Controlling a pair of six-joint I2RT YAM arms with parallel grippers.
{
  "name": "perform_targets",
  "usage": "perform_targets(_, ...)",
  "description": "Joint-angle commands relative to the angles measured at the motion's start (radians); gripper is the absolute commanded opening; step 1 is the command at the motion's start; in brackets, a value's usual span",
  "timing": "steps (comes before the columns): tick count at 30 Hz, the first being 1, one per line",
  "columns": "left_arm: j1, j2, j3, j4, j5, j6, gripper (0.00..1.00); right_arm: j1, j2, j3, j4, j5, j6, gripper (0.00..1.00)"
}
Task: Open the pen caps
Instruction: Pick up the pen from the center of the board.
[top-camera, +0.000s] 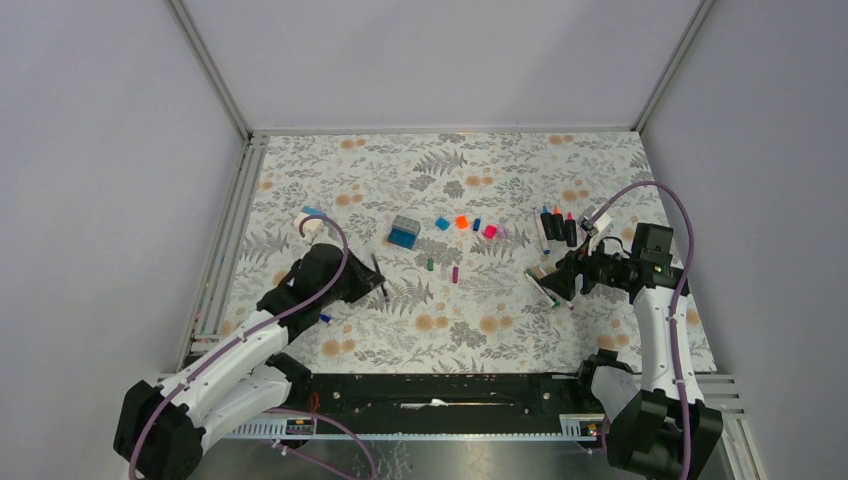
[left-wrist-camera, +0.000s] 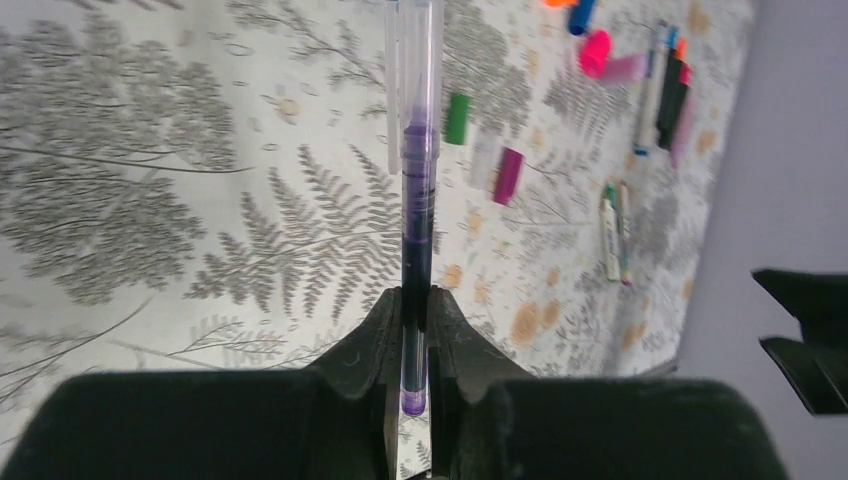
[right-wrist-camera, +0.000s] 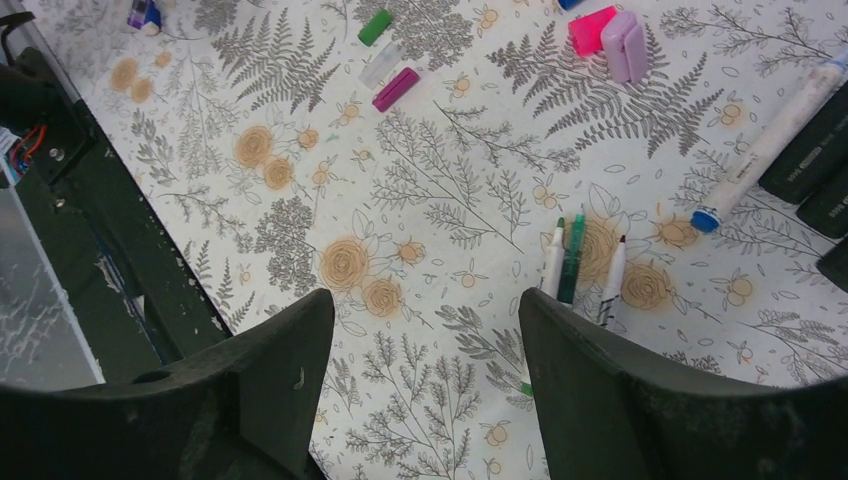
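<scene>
- A clear, slim plastic pen cap (left-wrist-camera: 415, 80) sits on a thin purple-ink pen (left-wrist-camera: 416, 250) held out over the floral counter (left-wrist-camera: 150, 200). It looks light, stiff and slick, best pinched across its sides.
- The left tool (left-wrist-camera: 417, 300) is clamped on that one pen's tail.
- At least six loose coloured caps (top-camera: 461, 221) lie mid-counter.
- The right tool (right-wrist-camera: 425, 305), spread wide and empty, hovers above three thin pens (right-wrist-camera: 572, 258).
- Five markers (top-camera: 558, 226) lie beyond.

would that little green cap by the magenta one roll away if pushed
Likely yes: the green cap looks like a short round tube lying on its side, so a sideways push should roll it, perhaps into the magenta cap nearby. It looks small and light, so it may skid on the flat floral mat.
</scene>
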Motion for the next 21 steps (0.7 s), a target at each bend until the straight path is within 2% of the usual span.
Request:
perform_targets(1, -0.020, -0.050, -0.078, 0.304, 0.132, 0.005, 0.00, 0.005, 0.012, 0.057, -0.041, -0.094, -0.025, 0.75)
perform_targets(7, -0.092, -0.021, -0.165, 0.616, 0.179, -0.033, 0.00, 0.065, 0.074, 0.080, -0.008, -0.159, 0.035, 0.75)
perform_targets(14, -0.211, 0.129, -0.139, 0.878, 0.141, -0.012, 0.00, 0.179, 0.155, 0.068, 0.128, -0.212, 0.166, 0.75)
perform_targets(17, -0.265, 0.239, -0.087, 0.966, 0.132, 0.002, 0.00, 0.225, 0.178, 0.054, 0.266, -0.242, 0.304, 0.75)
perform_targets(21, -0.308, 0.364, -0.021, 1.067, 0.121, -0.009, 0.00, 0.277, 0.175, -0.026, 0.602, -0.257, 0.582, 0.79)
